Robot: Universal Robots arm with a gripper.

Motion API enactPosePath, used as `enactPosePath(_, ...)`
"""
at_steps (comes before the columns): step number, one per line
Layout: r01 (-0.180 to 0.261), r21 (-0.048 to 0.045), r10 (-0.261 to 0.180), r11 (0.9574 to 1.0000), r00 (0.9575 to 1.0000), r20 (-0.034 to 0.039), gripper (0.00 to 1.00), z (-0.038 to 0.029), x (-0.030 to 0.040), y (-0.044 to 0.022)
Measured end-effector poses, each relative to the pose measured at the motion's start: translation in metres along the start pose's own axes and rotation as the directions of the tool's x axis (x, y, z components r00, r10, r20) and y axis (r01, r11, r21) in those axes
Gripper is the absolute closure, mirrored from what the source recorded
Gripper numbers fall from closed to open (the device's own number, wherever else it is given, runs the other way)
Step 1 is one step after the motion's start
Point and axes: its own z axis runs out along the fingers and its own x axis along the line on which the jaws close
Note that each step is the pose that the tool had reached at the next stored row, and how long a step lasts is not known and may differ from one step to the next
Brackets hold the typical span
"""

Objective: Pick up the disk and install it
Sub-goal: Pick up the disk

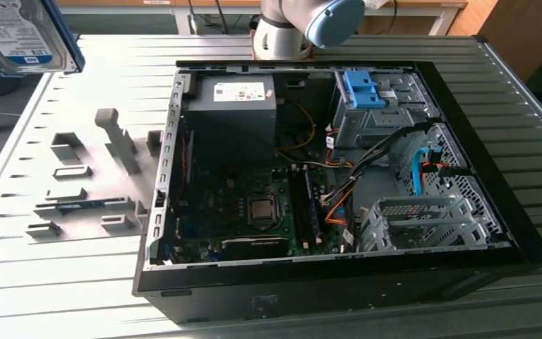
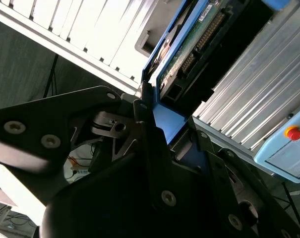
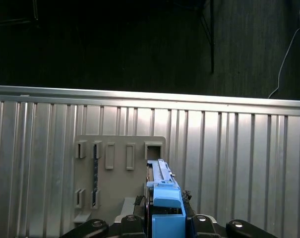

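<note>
Pinching the disk (image 1: 22, 34) by its blue rails (image 3: 165, 196) in the gripper (image 2: 165, 123), holding it aloft at the exterior view's upper left, clear of the table (image 1: 64, 282); probably feeling stiff, dense and shock-sensitive, so favouring the rails over the bare circuit board (image 2: 183, 55).

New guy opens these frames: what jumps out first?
The computer case, side panel off, lying open on the slatted table. Then the disk, high at the exterior view's upper left, with the gripper shut on it in the second wrist view.
</note>
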Motion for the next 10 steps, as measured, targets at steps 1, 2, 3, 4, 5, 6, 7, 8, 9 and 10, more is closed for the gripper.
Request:
enactPosePath(1, 0.000, 0.0000, 0.000, 1.0000, 1.0000, 0.0000, 0.64, -0.0008, 0.0000, 0.0000)
enactPosePath(2, 0.000, 0.0000, 0.000, 1.0000, 1.0000, 0.0000, 0.64, -0.0016, 0.0000, 0.0000)
enactPosePath(3, 0.000, 0.0001, 0.000, 1.0000, 1.0000, 0.0000, 0.64, -0.0023, 0.0000, 0.0000)
enactPosePath(4, 0.000, 0.0000, 0.000, 1.0000, 1.0000, 0.0000, 0.64, -0.0032, -0.0001, 0.0000)
enactPosePath(5, 0.000, 0.0001, 0.000, 1.0000, 1.0000, 0.0000, 0.64, -0.0039, -0.0001, 0.0000)
enactPosePath(6, 0.000, 0.0001, 0.000, 1.0000, 1.0000, 0.0000, 0.64, -0.0047, -0.0001, 0.0001)
enactPosePath(7, 0.000, 0.0001, 0.000, 1.0000, 1.0000, 0.0000, 0.64, -0.0054, -0.0001, 0.0001)
enactPosePath(8, 0.000, 0.0002, 0.000, 1.0000, 1.0000, 0.0001, 0.64, -0.0061, -0.0001, 0.0001)
enactPosePath(9, 0.000, 0.0001, 0.000, 1.0000, 1.0000, 0.0000, 0.64, -0.0068, -0.0001, 0.0001)
enactPosePath(10, 0.000, 0.0001, 0.000, 1.0000, 1.0000, 0.0000, 0.64, -0.0075, -0.0001, 0.0001)
